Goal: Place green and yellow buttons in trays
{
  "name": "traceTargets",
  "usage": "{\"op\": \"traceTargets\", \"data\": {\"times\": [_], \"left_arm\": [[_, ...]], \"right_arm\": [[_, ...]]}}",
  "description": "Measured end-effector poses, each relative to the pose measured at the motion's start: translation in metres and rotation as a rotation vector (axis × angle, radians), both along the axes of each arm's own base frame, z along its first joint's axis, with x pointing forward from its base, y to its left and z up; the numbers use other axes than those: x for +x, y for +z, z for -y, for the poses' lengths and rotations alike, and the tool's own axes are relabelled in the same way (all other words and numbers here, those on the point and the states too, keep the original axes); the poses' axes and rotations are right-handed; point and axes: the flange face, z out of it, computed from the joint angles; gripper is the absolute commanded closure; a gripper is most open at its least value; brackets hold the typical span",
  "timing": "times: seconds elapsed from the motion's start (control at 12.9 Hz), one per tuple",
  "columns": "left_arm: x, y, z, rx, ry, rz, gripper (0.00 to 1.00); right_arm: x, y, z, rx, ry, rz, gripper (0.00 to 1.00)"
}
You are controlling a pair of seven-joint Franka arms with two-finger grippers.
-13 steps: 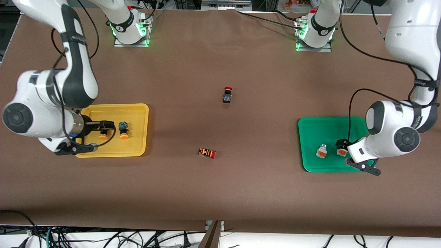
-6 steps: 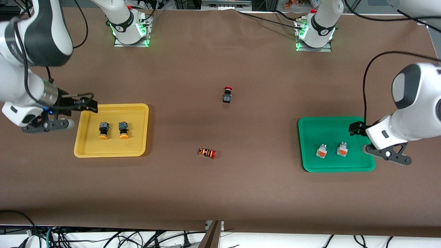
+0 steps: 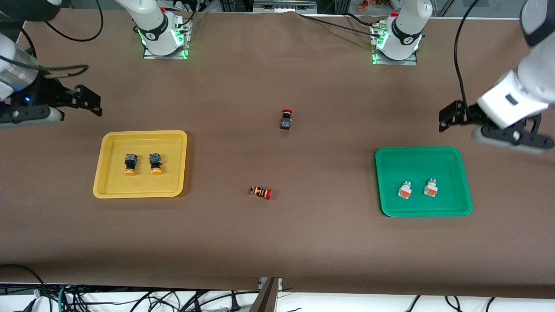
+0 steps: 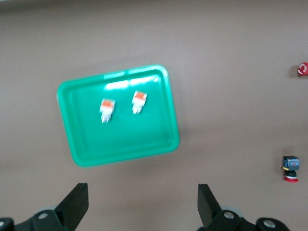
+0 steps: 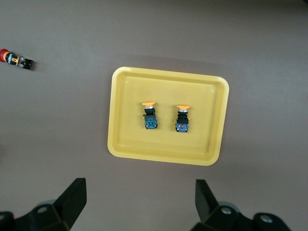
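Note:
The yellow tray holds two black-bodied buttons with yellow-orange caps. The green tray holds two whitish-silver buttons with orange blocks. My right gripper is open and empty, up in the air above the table beside the yellow tray. My left gripper is open and empty, up in the air beside the green tray. The left wrist view shows the green tray with its buttons. The right wrist view shows the yellow tray with its buttons.
A black switch with a red cap stands mid-table. An orange-striped switch with a red cap lies nearer to the front camera than it. Both are on bare brown table between the trays.
Both grippers have let go of the buttons they were at in the trays, risen and drawn back toward the bases. All four buttons stay in their trays.

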Motion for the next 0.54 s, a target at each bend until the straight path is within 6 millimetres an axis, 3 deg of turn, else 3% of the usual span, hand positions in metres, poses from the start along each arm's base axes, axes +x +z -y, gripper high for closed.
{"op": "traceTargets", "data": {"times": [0.15,0.54], "left_arm": [[-0.027,-0.009,-0.022,0.001,0.057,-0.017,0.00],[-0.030,-0.035,-0.034,0.000,0.035,-0.021,0.00]], "right_arm": [[-0.011,0.010,0.006,-0.001,-0.009,-0.018,0.00],[-0.014,0.003,0.008,-0.005,-0.012,-0.068,0.00]]}}
